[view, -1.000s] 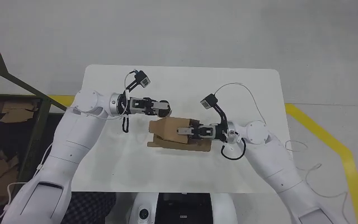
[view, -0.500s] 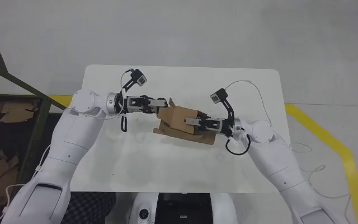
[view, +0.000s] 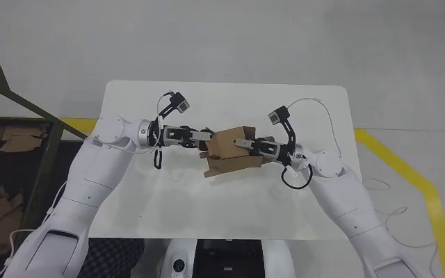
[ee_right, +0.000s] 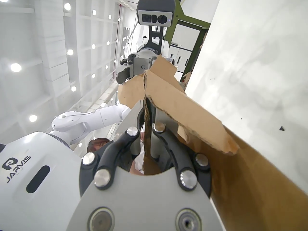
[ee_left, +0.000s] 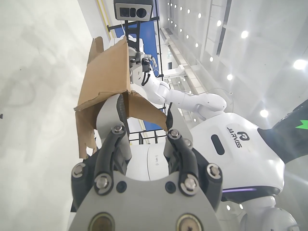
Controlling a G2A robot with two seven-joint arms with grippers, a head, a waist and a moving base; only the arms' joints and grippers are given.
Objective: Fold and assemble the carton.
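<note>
Swung up and turned since a second ago, the brown corrugated cardboard carton (view: 231,142) is now held between both arms over the middle of the white table (view: 139,198). It is half opened, so squaring-up looks underway. Right fingers (ee_right: 132,117) are clamped together on one wall's edge. Left fingers (ee_left: 108,118) stand apart around a loose end flap, and the two wrists face each other.

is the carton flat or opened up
Opened up, not finished: the carton has walls standing apart in a box shape, and its end flaps hang loose and unfolded.
</note>
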